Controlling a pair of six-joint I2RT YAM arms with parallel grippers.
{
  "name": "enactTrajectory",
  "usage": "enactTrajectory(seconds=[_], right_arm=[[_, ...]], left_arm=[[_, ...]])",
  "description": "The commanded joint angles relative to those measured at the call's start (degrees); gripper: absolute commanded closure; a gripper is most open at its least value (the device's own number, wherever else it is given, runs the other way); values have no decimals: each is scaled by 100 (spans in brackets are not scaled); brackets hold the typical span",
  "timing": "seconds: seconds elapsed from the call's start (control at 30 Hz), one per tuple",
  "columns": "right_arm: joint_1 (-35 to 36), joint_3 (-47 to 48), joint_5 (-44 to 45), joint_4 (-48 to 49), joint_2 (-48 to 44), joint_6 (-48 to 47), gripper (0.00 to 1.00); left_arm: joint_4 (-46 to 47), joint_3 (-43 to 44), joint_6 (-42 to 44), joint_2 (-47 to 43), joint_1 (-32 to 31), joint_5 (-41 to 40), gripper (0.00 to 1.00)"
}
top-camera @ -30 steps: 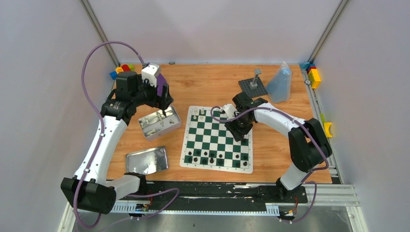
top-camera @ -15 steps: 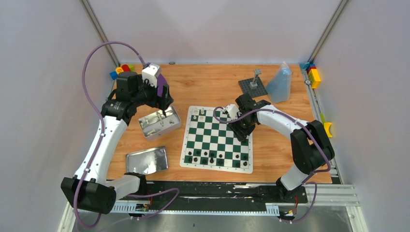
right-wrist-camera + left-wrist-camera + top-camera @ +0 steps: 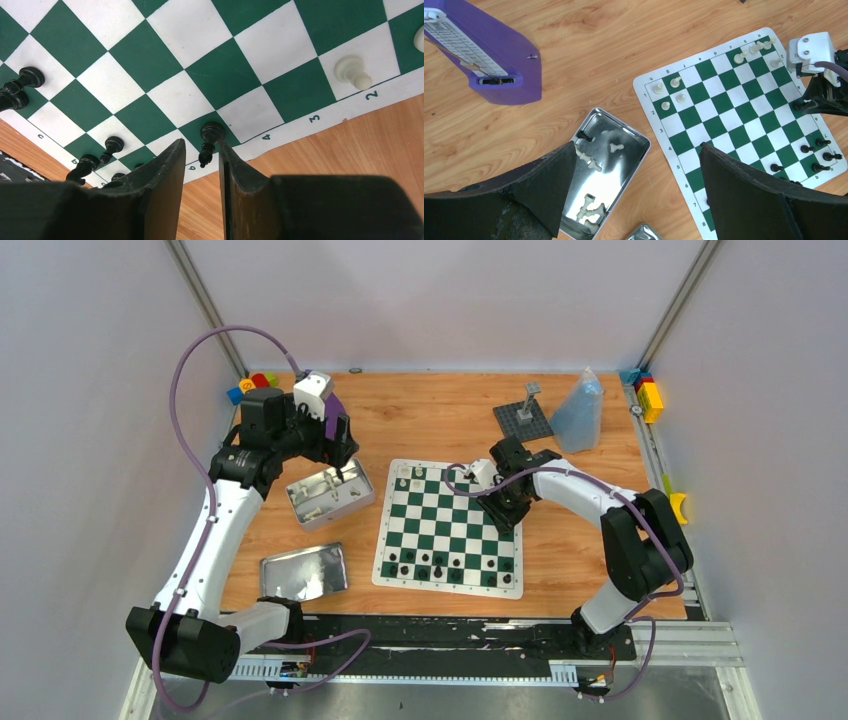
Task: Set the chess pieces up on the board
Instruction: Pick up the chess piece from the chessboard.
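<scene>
Small black round-headed pawn, green-white board

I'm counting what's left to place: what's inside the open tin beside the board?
Several white chess pieces and one black piece lie in the tin; the left gripper's finger hides one side.

Robot lab cell: white walls, alu frame, wood table.

The green-and-white checkered board lies flat; black pieces stand along its near edge, white pieces along the far edge.
</scene>
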Motion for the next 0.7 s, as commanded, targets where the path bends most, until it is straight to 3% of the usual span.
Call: enactTrajectory(seconds=[0.0, 0.3, 0.67], right_arm=[[-45, -13, 84, 110, -221, -43, 69], [-50, -42, 127, 113, -196, -61, 75], [9, 63, -372, -79, -493, -190, 99]], left_arm=[[212, -34, 67, -74, 16, 57, 0], [220, -40, 66, -90, 14, 57, 0], [201, -44, 112, -87, 16, -53, 0]])
